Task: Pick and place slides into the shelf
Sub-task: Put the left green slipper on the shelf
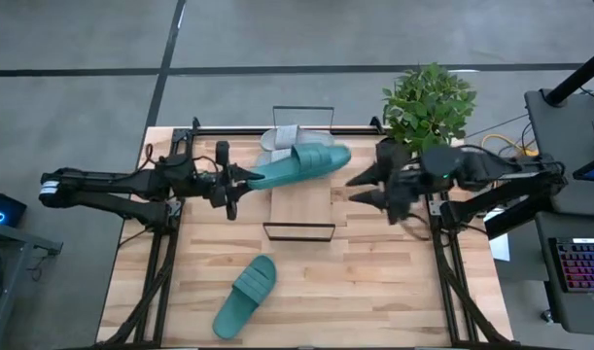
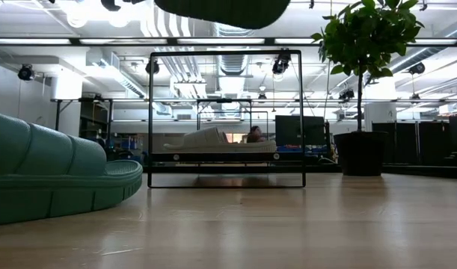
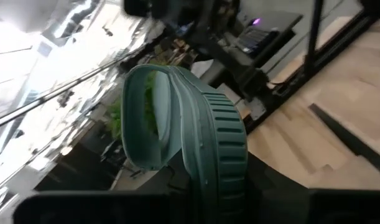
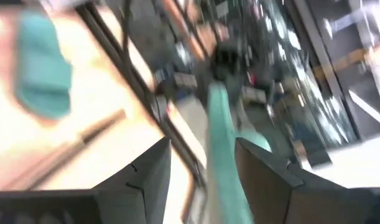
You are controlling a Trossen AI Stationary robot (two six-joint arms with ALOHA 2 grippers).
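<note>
My left gripper is shut on a teal slide that hangs in the air over the shelf, a low rack with a plank top and black wire frame. In the low view the held slide shows at the top edge. A pale grey slide pair sits at the shelf's far end. The second teal slide lies sole-down on the table's near part and looms large in the low view. My right gripper is open, level, just right of the shelf, pointing at the held slide's toe. My left gripper holds the teal slide by its heel end, coming level from the table's left, fingers along its length. The slide is lifted clear and reaches out over the shelf toward the right. In the left wrist view the fingers show on either side of it.
A potted plant stands at the table's far right corner, close behind my right arm. The shelf's wire end frames rise at its near and far ends. Bare tabletop lies on the near right.
</note>
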